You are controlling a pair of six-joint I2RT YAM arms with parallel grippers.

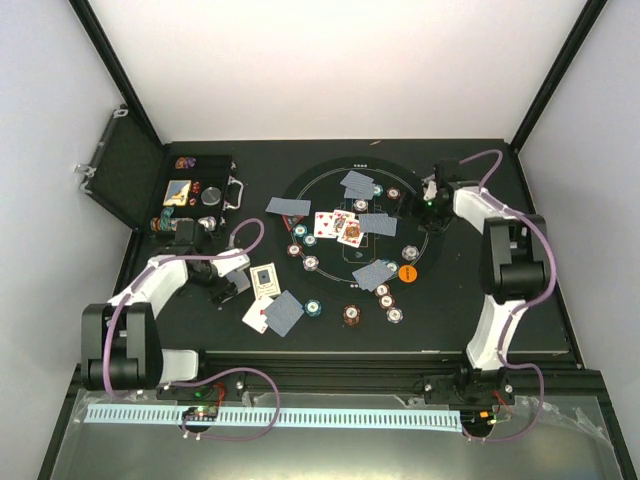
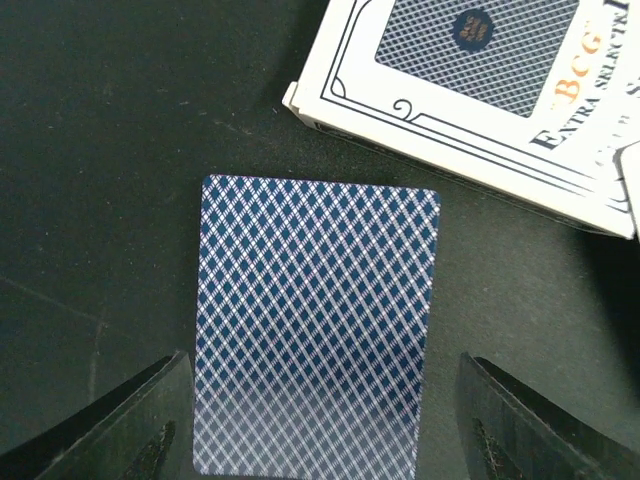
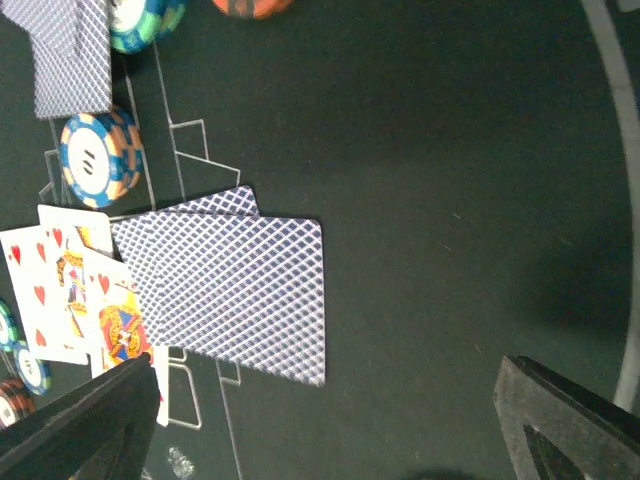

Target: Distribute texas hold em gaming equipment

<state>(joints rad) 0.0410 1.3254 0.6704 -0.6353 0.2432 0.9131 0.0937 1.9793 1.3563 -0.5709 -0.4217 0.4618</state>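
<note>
In the left wrist view a face-down card (image 2: 315, 320) with a blue lattice back lies flat on the black table between the open fingers of my left gripper (image 2: 325, 368). A white card box (image 2: 470, 90) lies just beyond it. From above, my left gripper (image 1: 228, 284) is beside that box (image 1: 263, 280). My right gripper (image 1: 408, 208) hovers open over the round mat (image 1: 345, 288). In its wrist view, my right gripper (image 3: 328, 370) is open and empty beside two overlapped face-down cards (image 3: 235, 290). Face-up cards (image 3: 70, 290) and a striped chip (image 3: 98, 160) lie to their left.
The open black case (image 1: 200, 190) stands at the back left. On the mat lie face-up cards (image 1: 338, 225), several face-down pairs, a ring of chips, and an orange button (image 1: 408, 272). More cards (image 1: 285, 313) and a teal chip (image 1: 313, 308) lie near the front.
</note>
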